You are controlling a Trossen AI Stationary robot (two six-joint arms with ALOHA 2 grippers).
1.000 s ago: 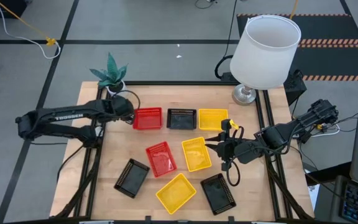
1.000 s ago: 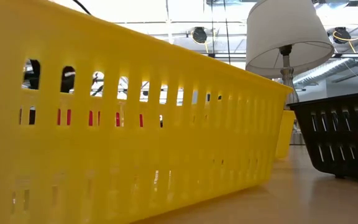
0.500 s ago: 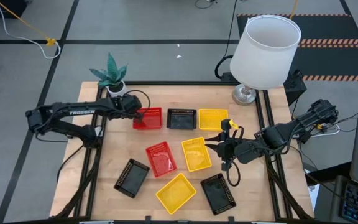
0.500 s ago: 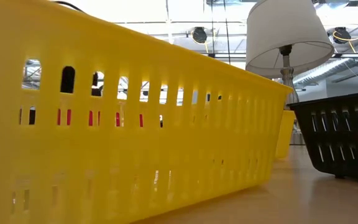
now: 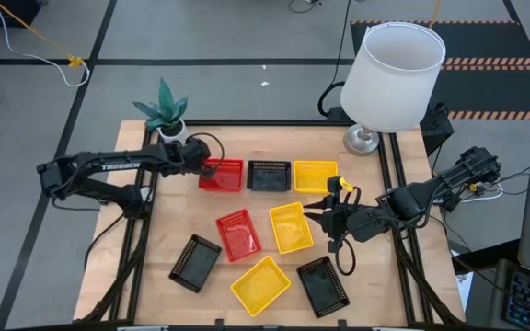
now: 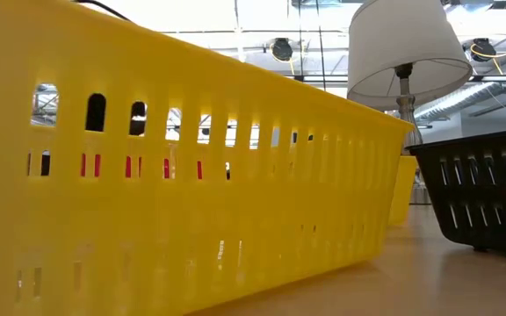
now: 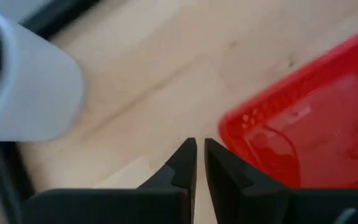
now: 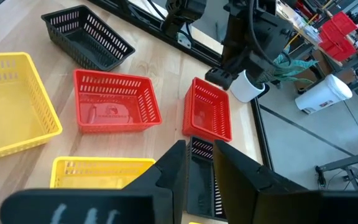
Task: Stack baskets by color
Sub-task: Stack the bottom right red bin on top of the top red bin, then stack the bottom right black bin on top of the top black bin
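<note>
The wooden table (image 5: 274, 152) carries a white lampshade lamp (image 5: 392, 75) at its far right corner and a small potted green plant (image 5: 163, 110) at its far left corner.

Eight baskets lie on the tabletop, none stacked. Along the far side sit a red basket (image 5: 223, 175), a black basket (image 5: 269, 175) and a yellow basket (image 5: 316, 175) in a row, just beside one another. In the middle lie a second red basket (image 5: 238, 233) and a second yellow basket (image 5: 291, 227), both turned at an angle. Along the near edge are a black basket (image 5: 195, 262) on the left, a yellow basket (image 5: 260, 284) in the centre and a black basket (image 5: 323, 285) on the right. In the low view that near yellow basket's wall fills most of the frame.

The left arm (image 5: 99, 170) reaches across the left edge, and the left gripper (image 5: 202, 166) sits at the left rim of the far red basket. In the left wrist view its fingers (image 7: 185, 163) are nearly together with only a thin gap, standing just beside the basket's corner over bare wood; nothing shows between them.

The right arm (image 5: 431, 195) lies over the right side, and the right gripper (image 5: 325, 219) hangs just beside the middle yellow basket, fingers parted with nothing in them.
</note>
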